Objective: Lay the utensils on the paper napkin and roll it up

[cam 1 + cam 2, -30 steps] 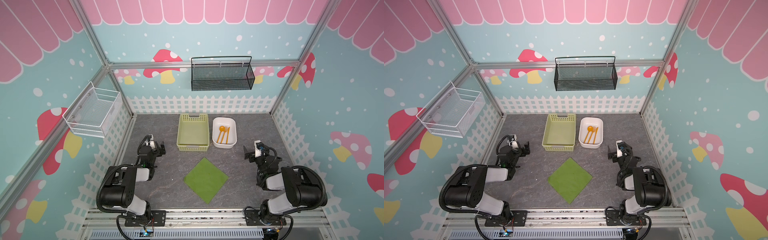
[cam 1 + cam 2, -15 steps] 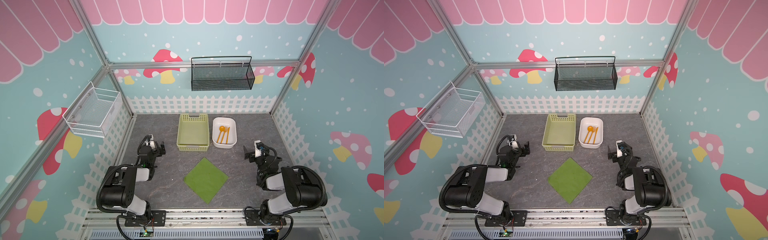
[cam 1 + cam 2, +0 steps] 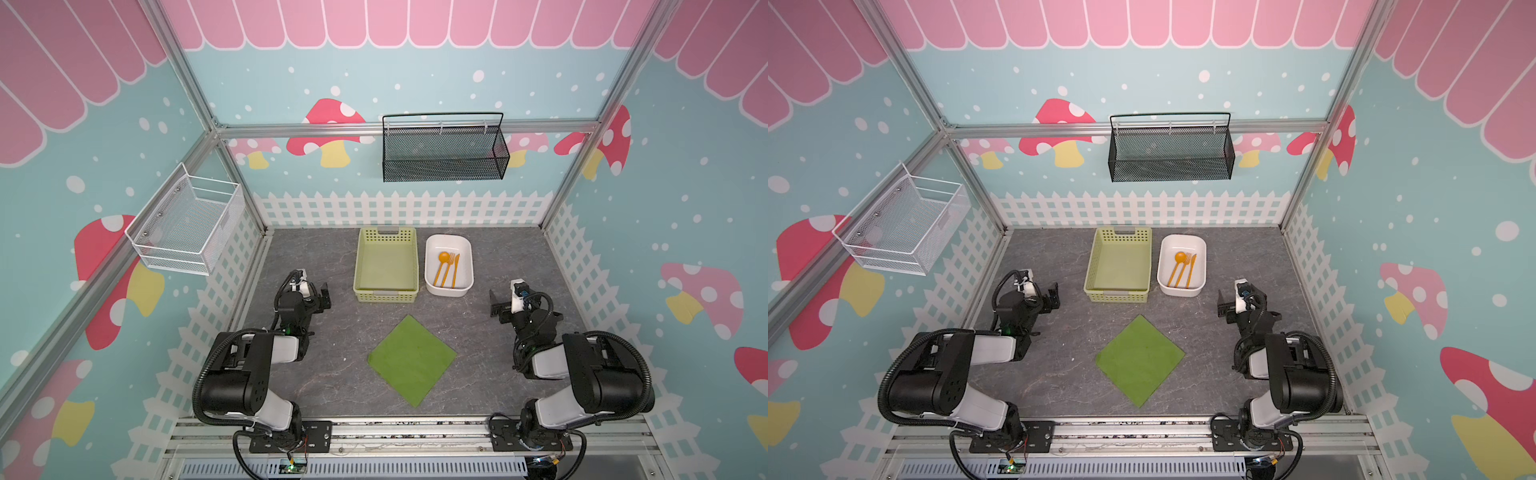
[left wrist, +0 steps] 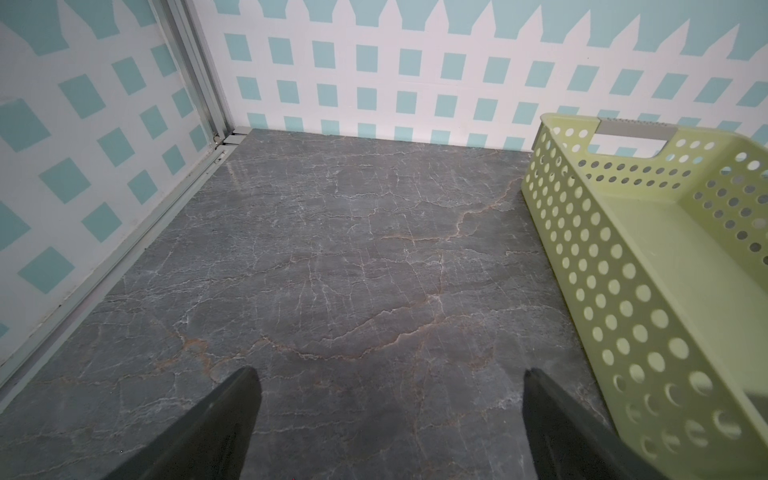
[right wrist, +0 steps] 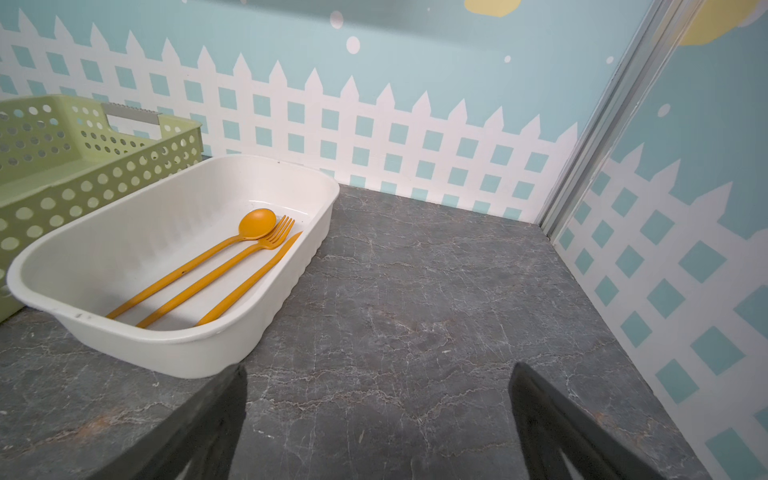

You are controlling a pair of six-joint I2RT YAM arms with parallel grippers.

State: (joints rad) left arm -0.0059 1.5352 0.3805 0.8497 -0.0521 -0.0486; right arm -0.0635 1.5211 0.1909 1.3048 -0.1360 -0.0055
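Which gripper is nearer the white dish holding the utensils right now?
Right. The right gripper hangs open just right of the white dish, near its front corner; the left gripper is open beyond the yellow-green basket, which stands between it and the dish.

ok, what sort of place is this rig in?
Probably a staged robot test cell, not a real kitchen: printed mushroom-and-picket-fence wall panels on aluminium framing, a grey marble-look tabletop, and orange plastic utensils laid out in a white plastic dish.
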